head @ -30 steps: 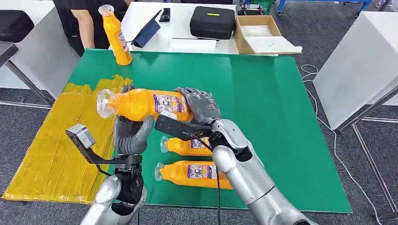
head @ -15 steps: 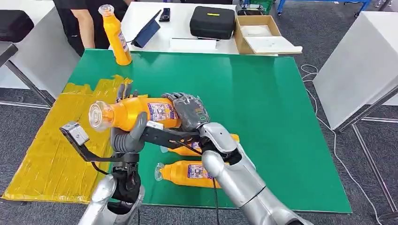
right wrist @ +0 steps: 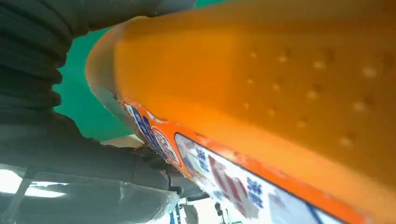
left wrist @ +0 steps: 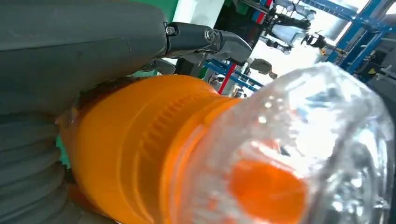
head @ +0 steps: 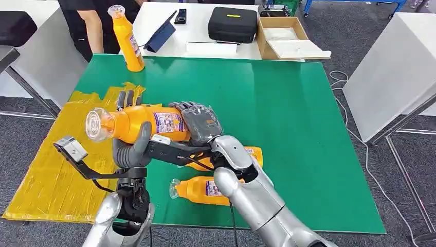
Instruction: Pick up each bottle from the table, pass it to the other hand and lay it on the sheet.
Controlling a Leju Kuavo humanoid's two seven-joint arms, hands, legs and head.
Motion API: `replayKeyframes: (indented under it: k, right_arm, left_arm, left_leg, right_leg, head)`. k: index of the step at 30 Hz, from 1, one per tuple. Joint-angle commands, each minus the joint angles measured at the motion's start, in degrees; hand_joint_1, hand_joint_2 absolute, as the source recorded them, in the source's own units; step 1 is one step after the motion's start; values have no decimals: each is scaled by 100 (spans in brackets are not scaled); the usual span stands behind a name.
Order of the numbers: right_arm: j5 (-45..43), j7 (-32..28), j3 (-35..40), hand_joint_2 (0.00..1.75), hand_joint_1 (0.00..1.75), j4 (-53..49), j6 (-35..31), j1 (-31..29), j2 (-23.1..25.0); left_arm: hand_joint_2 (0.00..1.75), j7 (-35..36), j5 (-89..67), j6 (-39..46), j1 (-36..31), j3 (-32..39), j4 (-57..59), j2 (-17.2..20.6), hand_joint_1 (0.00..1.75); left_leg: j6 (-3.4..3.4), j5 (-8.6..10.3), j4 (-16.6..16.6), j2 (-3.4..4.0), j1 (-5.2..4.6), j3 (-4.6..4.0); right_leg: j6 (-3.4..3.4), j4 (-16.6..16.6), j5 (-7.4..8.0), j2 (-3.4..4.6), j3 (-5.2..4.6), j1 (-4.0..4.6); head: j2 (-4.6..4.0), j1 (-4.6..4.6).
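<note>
An orange bottle with a clear cap is held level above the left part of the green table, cap pointing toward the yellow sheet. My right hand grips its base end. My left hand is open around its neck end, thumb in front, fingertips showing behind. Close up, the bottle lies against the left hand, and the bottle against the right hand. Two more bottles lie on the table, one near the front edge, another partly behind my right arm. A third bottle stands upright at the far left corner.
A person stands behind the table's far left corner. On the white table beyond lie a tablet, a black case and a cardboard box. Another white table stands to the right.
The right hand has carried the bottle leftward toward the yellow sheet. The left hand has moved with it, its fingertips now showing above the bottle.
</note>
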Motion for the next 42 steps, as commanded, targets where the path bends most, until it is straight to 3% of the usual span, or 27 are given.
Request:
replayKeyframes:
  k: [1, 4, 5, 6, 7, 41, 42]
  right_arm:
    - [21, -175, 717, 175, 175, -40, 155, -188, 127]
    - [34, -196, 748, 175, 175, -98, 188, -197, 161]
    - [36, -191, 748, 175, 175, -103, 209, -203, 177]
    - [38, -189, 747, 175, 175, -100, 217, -204, 188]
    - [42, -192, 753, 175, 175, -92, 223, -203, 197]
    - [45, -273, 806, 175, 175, 35, 216, -200, 221]
    - [40, -275, 813, 175, 0, 46, 216, -201, 220]
  left_arm:
    - [175, -15, -72, 14, -104, 137, 81, -67, 0]
    - [175, -5, -104, 17, -134, 143, 110, 47, 0]
    - [175, -11, -114, 9, -143, 135, 137, 64, 24]
    - [175, -21, -121, -21, -141, 119, 141, 80, 162]
    - [175, -41, -113, -70, -126, 107, 142, 91, 175]
    - [175, -152, -217, -139, 96, 229, -90, 80, 175]
    - [175, -148, -218, -131, 86, 245, -111, 82, 175]
  left_leg:
    - [-38, -16, 6, -2, 13, 27]
    - [-21, -5, 3, -4, 8, 8]
    - [-28, -10, 6, -10, 12, 15]
    - [-25, -6, 4, -7, 9, 10]
    - [-21, -6, 3, -1, 7, 9]
    - [-23, -4, 0, -8, 9, 11]
    - [-21, -4, -1, -6, 8, 11]
  right_leg:
    - [-19, 4, -11, 28, 24, 6]
    - [-11, 2, -5, 11, 6, 4]
    - [-15, 3, -8, 13, 14, 7]
    - [-13, 1, -5, 14, 6, 5]
    - [-11, 2, -4, 15, 5, 3]
    - [-13, -2, -5, 10, 9, 4]
    - [-12, -2, -5, 10, 8, 4]
  head:
    - [0, 0]
    - [0, 0]
    - [0, -2]
    - [0, 0]
    - [0, 0]
    - [0, 0]
    - [0, 0]
